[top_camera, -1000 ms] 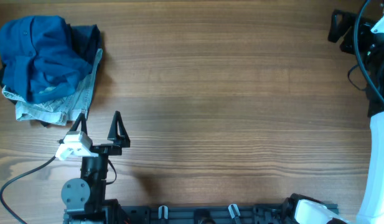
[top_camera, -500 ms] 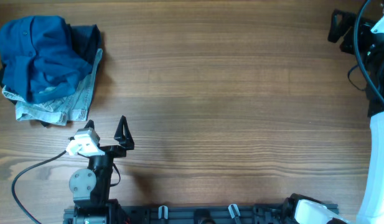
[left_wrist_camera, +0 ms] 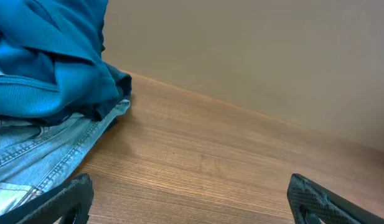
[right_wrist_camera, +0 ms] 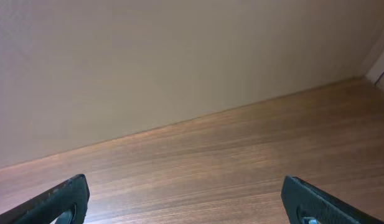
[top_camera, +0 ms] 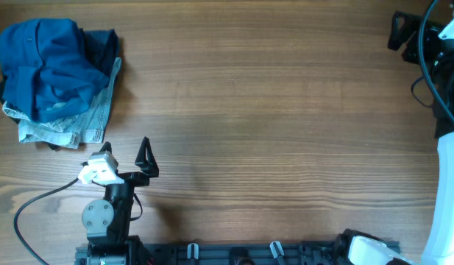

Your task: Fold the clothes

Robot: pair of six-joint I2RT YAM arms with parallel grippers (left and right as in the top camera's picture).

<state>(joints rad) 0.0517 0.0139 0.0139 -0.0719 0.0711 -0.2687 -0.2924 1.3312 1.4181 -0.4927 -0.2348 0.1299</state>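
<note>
The clothes, a crumpled royal-blue garment (top_camera: 43, 62), lie in a heap at the table's far left corner. In the left wrist view the blue garment (left_wrist_camera: 48, 56) fills the upper left. My left gripper (top_camera: 125, 145) stands open near the front edge, a short way in front and to the right of the heap, touching nothing. Its gap (left_wrist_camera: 192, 208) holds only bare wood. My right gripper (top_camera: 403, 38) is far off at the back right corner. In its wrist view the right gripper (right_wrist_camera: 188, 208) is open over bare table.
Pale denim jeans (top_camera: 68, 125) lie under the blue garment and stick out toward my left gripper; these jeans (left_wrist_camera: 36, 152) also show in the left wrist view. A dark cloth edge (top_camera: 112, 43) peeks out at the heap's right. A black rail (top_camera: 234, 254) lines the front edge.
My left gripper has drawn back a little toward the front edge and turned slightly right, then stopped. The garments and the right arm have not moved.
</note>
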